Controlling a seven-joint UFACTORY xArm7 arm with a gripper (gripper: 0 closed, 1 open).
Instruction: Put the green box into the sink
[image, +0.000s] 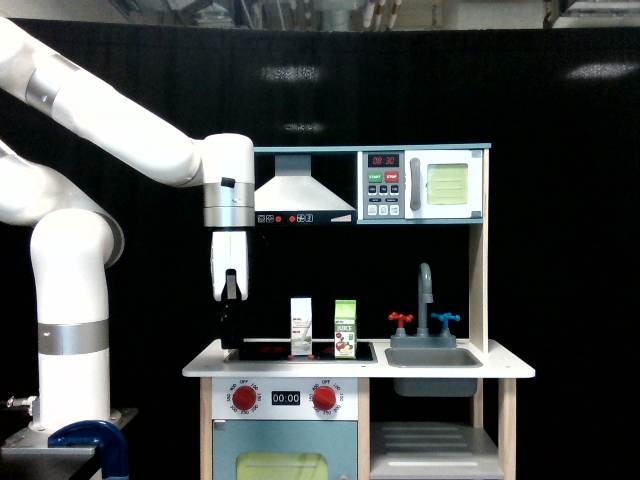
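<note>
Green box (345, 329) upright on the stove (300, 351), apart from the tool.
It stands just beside a white carton (301, 327), left of the sink (432, 357) on the worktop (505, 369); the tool (231, 335) hangs over the stove's left edge, holding nothing, its opening too dark to tell.

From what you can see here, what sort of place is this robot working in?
Probably a lab test setup: a toy play kitchen with a sink, stovetop and microwave, set against a black curtain.
</note>
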